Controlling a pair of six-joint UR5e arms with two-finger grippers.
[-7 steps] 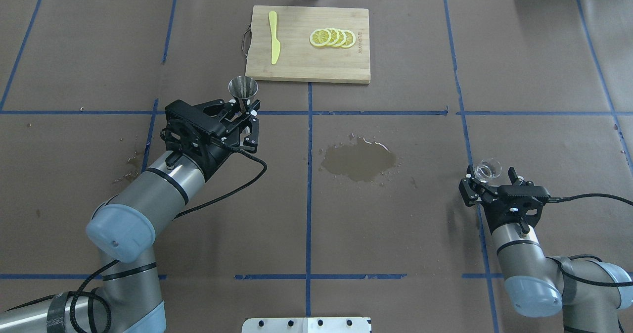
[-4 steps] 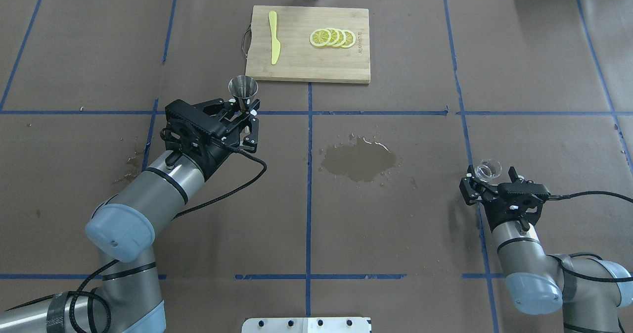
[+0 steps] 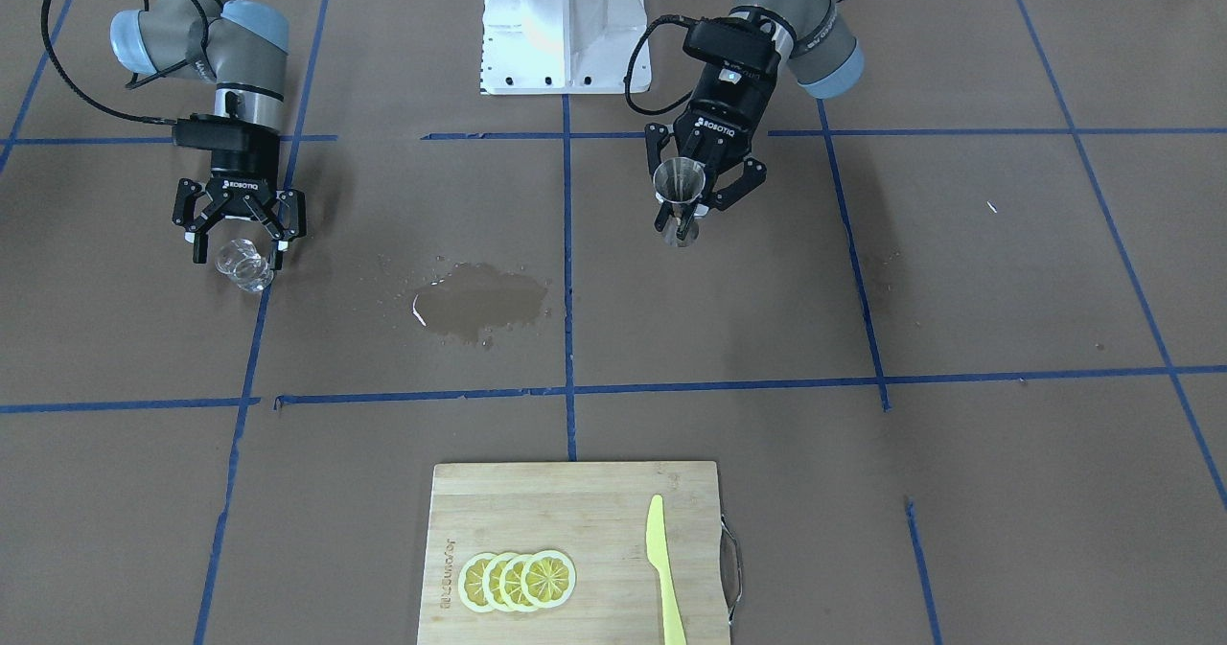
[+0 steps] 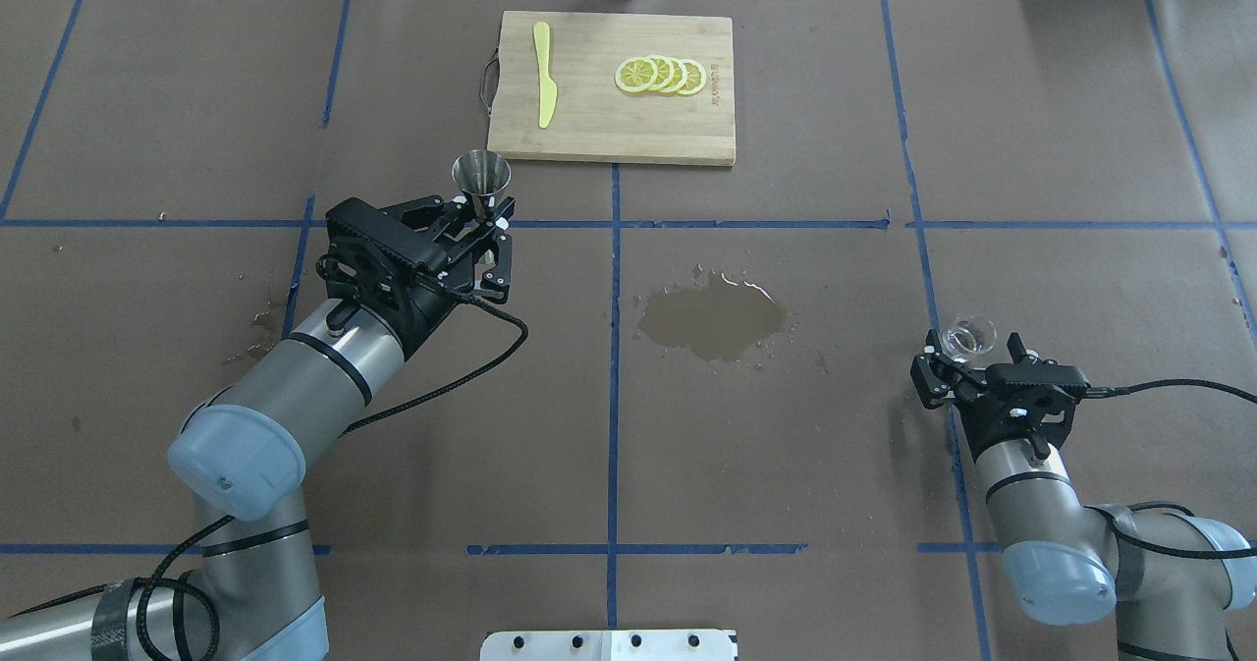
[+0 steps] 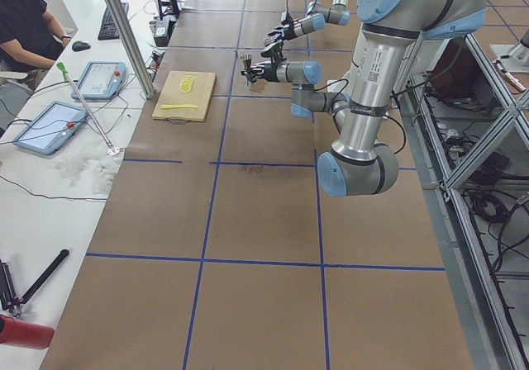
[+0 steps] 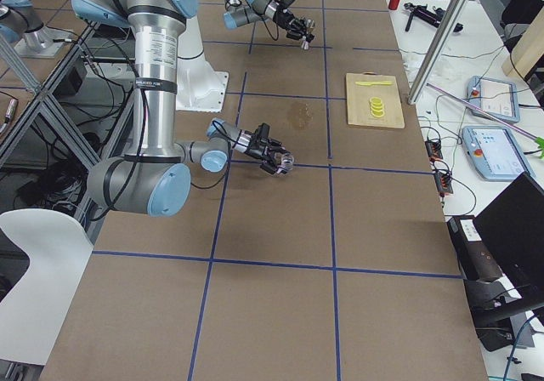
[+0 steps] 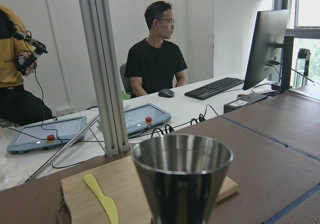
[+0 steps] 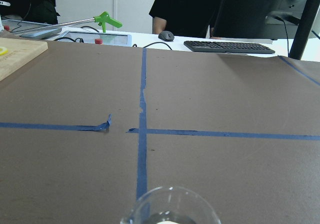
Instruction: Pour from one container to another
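— Overhead exterior view first: where are the two vessels?

— Well apart. The steel jigger [image 4: 481,182] is held upright above the table's left half. The left gripper [image 4: 480,221] has its fingers clamped on the narrow waist. The glass tumbler [image 4: 968,336] is far over on the right, between the fingers of the right gripper [image 4: 972,352], which are fully open.

— What lies between them?

— A dark wet patch [image 4: 712,319] on the brown paper of the table [image 4: 786,465], with small drops round its rim. It sits just right of the central blue tape line [image 4: 614,396], about midway between the two grippers and touching neither.

— And beyond?

— A wooden cutting board [image 4: 599,136] at the far edge. In that view its near left corner appears just beside the jigger's mouth. On it lie a yellow knife [image 4: 543,72] and a fan of lemon slices [image 4: 660,75].

— Do the wrist cameras add anything?

— The left one has the jigger's open cone filling the lower middle, with the board behind it and a man in a black shirt [image 7: 156,59] at a desk. The right one catches the tumbler's rim at the bottom edge. I cannot tell whether it holds liquid.
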